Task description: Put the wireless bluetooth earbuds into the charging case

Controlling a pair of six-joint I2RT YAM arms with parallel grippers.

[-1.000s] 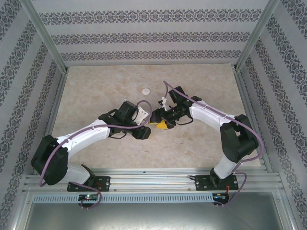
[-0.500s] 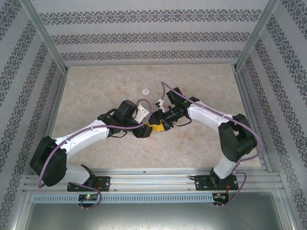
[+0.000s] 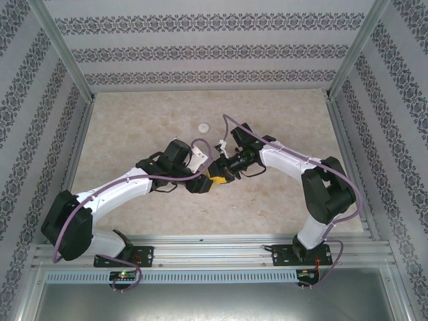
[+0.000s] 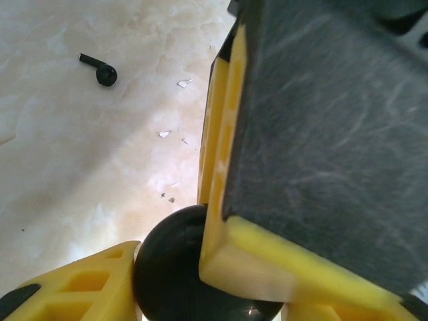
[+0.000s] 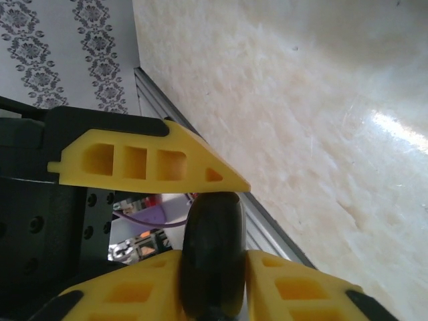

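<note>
Two end effectors met mid-tabletop (image 3: 134,127), both on one black round puck (image 4: 175,271), probably the charging case. Left end effector (image 3: 207,181) gripped the puck between its yellow jaws, low in the left wrist view; it read as a bracing hold, keeping the case put so the other arm could work on it. Right end effector (image 3: 223,174) was closed on the same puck edge-on, one jaw hugging each flat side in the right wrist view, with a left jaw lying across the rim above. Judgement: the two-armed hold was for steadying or prying the case open. Lid state was hidden, but the puck was clearly lifted, not resting. One black earbud (image 4: 99,69) lay loose on the tabletop, on its side, well apart from the puck and untouched, so insertion was not yet done for that one. White round puck (image 3: 204,126) sat alone toward the far side, apart from both arms. Next move would likely need one end effector freed to fetch the earbud. The risk: the smooth puck slipping or twisting once one grip let go.
</note>
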